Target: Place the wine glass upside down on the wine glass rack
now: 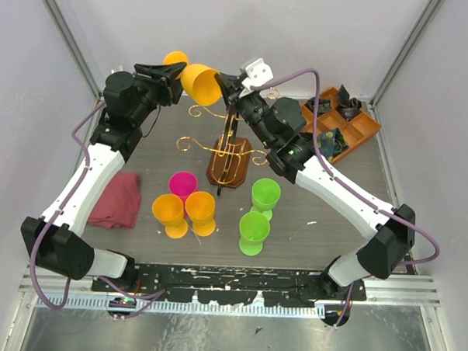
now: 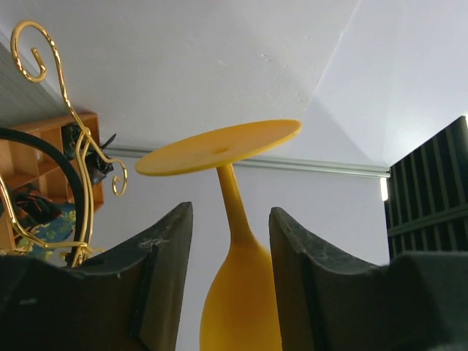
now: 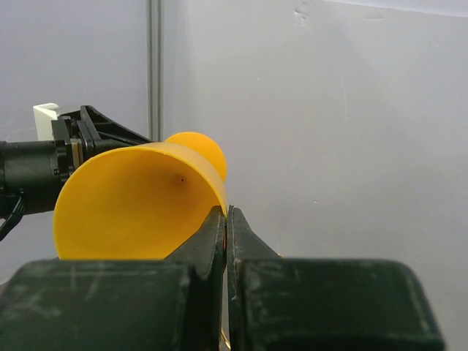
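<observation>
An orange-yellow wine glass (image 1: pixel 201 84) hangs on its side above the back of the table, its foot (image 1: pixel 175 60) pointing left. My right gripper (image 1: pixel 222 86) is shut on the glass rim (image 3: pixel 219 191), one finger inside the bowl. My left gripper (image 1: pixel 172 73) straddles the narrow end of the bowl (image 2: pixel 238 292) below the stem. Its jaws are open, and a gap shows beside the left finger (image 2: pixel 164 248). The wine glass rack (image 1: pixel 228 160), a dark brown wooden base with gold wire arms (image 2: pixel 73 124), stands just in front of and below the glass.
On the table in front of the rack stand a pink glass (image 1: pixel 182 185), two orange glasses (image 1: pixel 169 213) and two green glasses (image 1: pixel 254 231). A red cloth (image 1: pixel 116 200) lies at the left. An orange compartment tray (image 1: pixel 352 130) sits at the back right.
</observation>
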